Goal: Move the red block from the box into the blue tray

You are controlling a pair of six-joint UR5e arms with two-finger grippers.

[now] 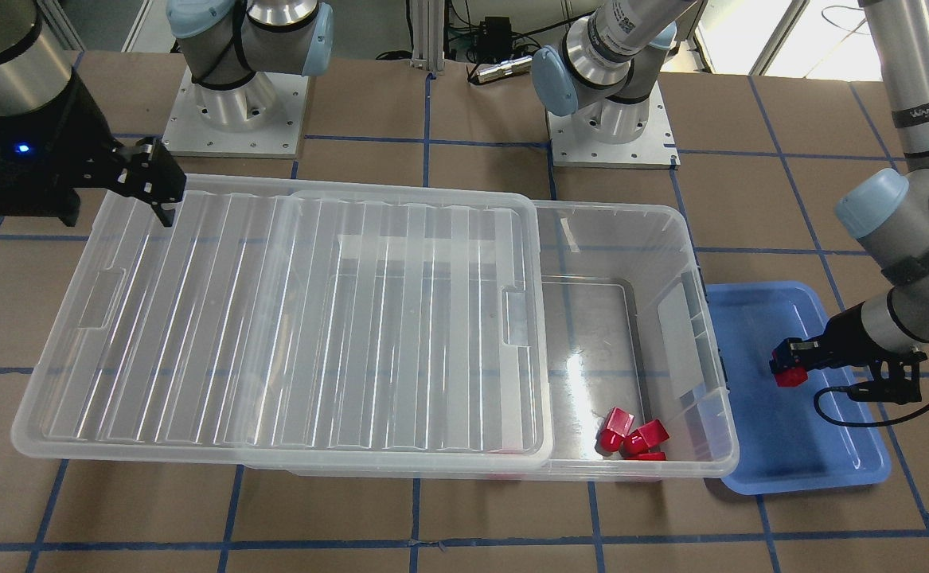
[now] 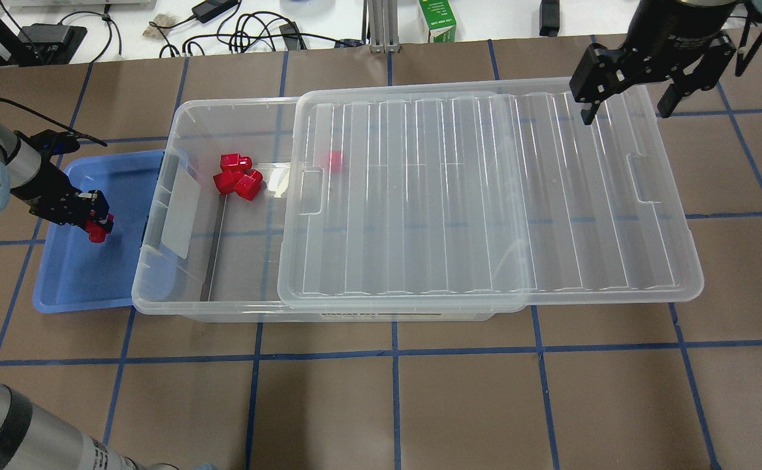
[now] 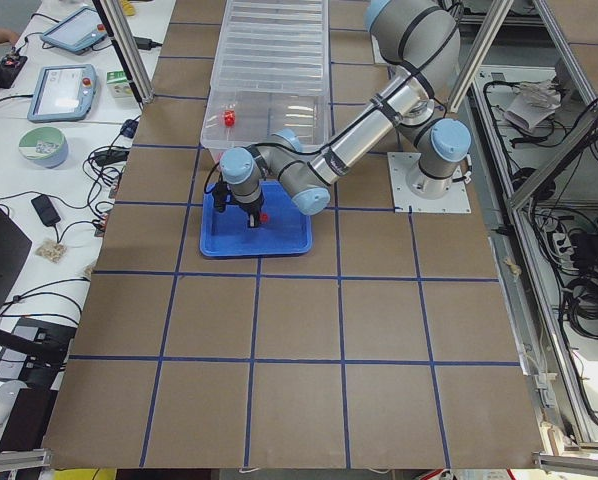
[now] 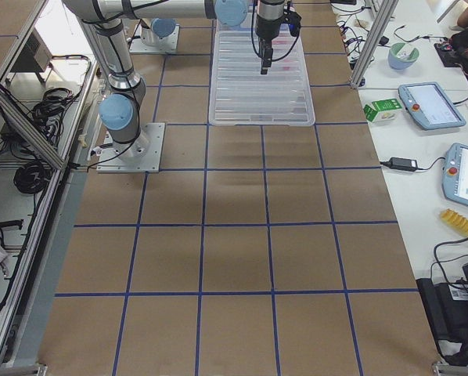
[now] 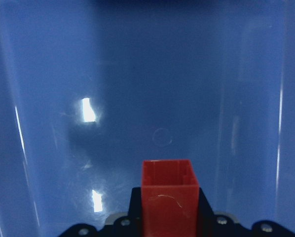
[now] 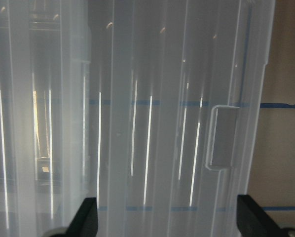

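My left gripper (image 1: 784,368) is shut on a red block (image 1: 790,376) and holds it just above the floor of the blue tray (image 1: 814,458). The left wrist view shows the block (image 5: 167,195) between the jaws over the tray floor (image 5: 152,89). Three more red blocks (image 2: 237,178) lie in the open end of the clear box (image 2: 224,108). Another red block (image 2: 335,160) shows through the lid. My right gripper (image 2: 625,109) is open and empty above the far end of the ribbed lid (image 2: 485,196), which is slid partly off the box.
The blue tray (image 2: 70,281) sits against the box's short end, on my left. The lid overhangs the box toward my right arm. Both arm bases (image 1: 233,119) stand behind the box. Brown paper with blue tape lines covers the table.
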